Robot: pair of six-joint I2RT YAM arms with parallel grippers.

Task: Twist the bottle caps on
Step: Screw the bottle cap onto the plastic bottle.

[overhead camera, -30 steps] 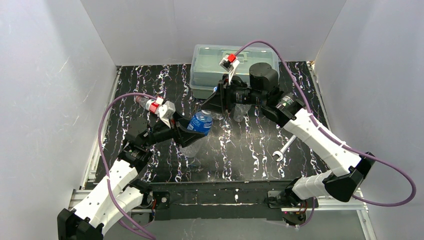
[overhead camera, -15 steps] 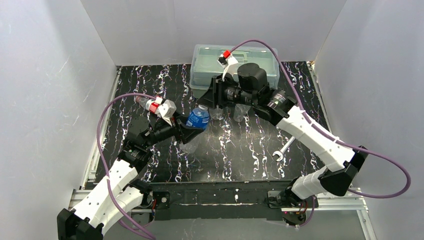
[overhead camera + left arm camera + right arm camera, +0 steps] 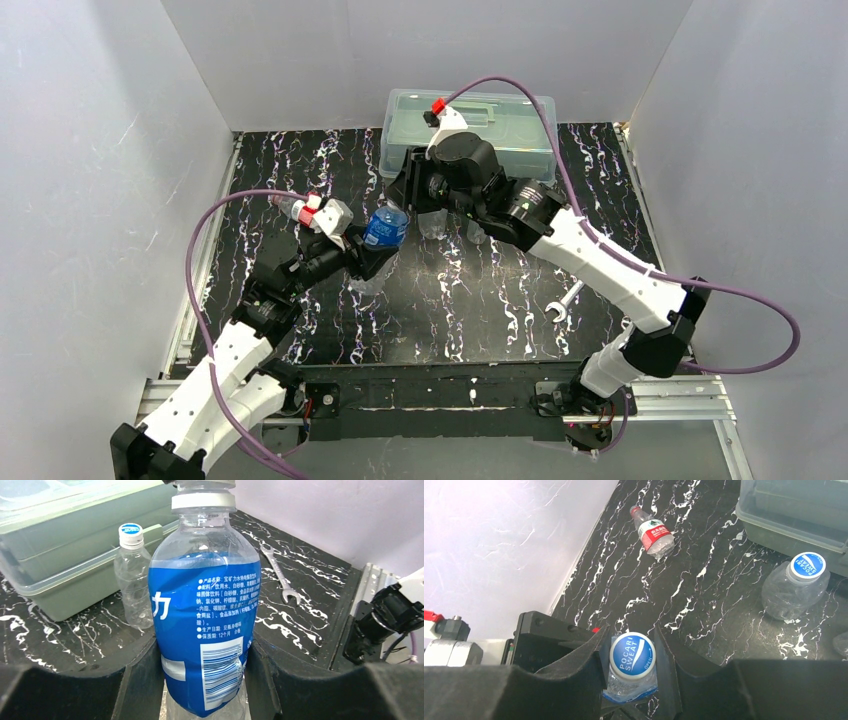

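My left gripper (image 3: 205,682) is shut on the lower body of a clear bottle with a blue label (image 3: 205,625), holding it upright above the table (image 3: 383,230). A blue-and-white cap (image 3: 632,653) sits on the bottle's neck. My right gripper (image 3: 631,656) reaches down from above and is shut on this cap, one finger on each side. A plain bottle (image 3: 796,587) stands capped in front of the box. A red-label bottle (image 3: 655,534) with a red cap lies on its side near the left wall.
A large translucent lidded box (image 3: 470,130) stands at the back of the table, just behind my right wrist. A silver wrench (image 3: 563,302) lies on the black marbled top at the right. White walls close in the left, back and right sides.
The left arm has carried the blue-label bottle a little left and toward the back. The right arm followed it leftward with its wrist turning, still closed over the cap.
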